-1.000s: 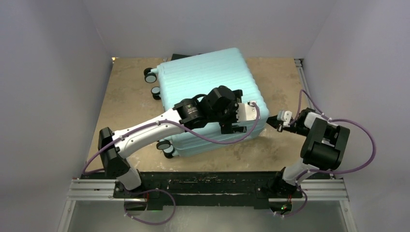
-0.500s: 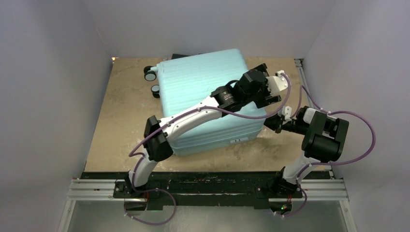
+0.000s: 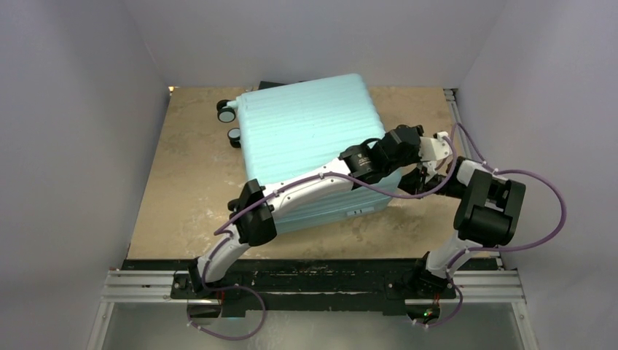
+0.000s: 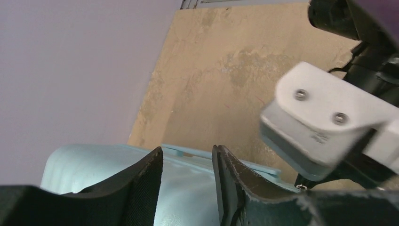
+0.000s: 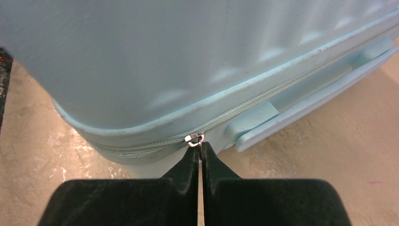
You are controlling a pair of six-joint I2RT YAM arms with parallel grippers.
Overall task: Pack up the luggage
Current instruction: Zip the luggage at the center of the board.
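**Luggage closed on table; right claw on the zip, left claw over the shell edge**

Position: the luggage [image 3: 310,138] lies flat on the table [image 3: 189,168], ribbed shell up. It sits toward the back and centre, with its wheels [image 3: 227,115] pointing left. The lid is down. The right wrist view shows the zipper seam running along the right side wall.

Right gripper [image 5: 199,153]: fingers pressed together, their tips nipping the small metal zipper pull [image 5: 194,138] at the rounded near corner. The moulded side handle [image 5: 306,89] sits further along the same seam.

Left gripper [image 4: 187,155]: fingers parted by a narrow gap, nothing between them. It hangs over the luggage's right edge, close to the right arm's white camera housing [image 4: 324,122]. I cannot tell whether it touches the shell.

Handling, my judgement:
- The shell is stiff and smooth. Two fingers cannot span it and would skid on the ribs.
- The case is bulky and probably too heavy to lift. It will likely slide or pivot under a sideways tug.
- Usable holds are the pull tab, the side handle and the shell lip.
- The tab is thin and slippery, so draw it along the seam line, not away from it.
- Pressing down on the shell with the left claw should keep the case from creeping.
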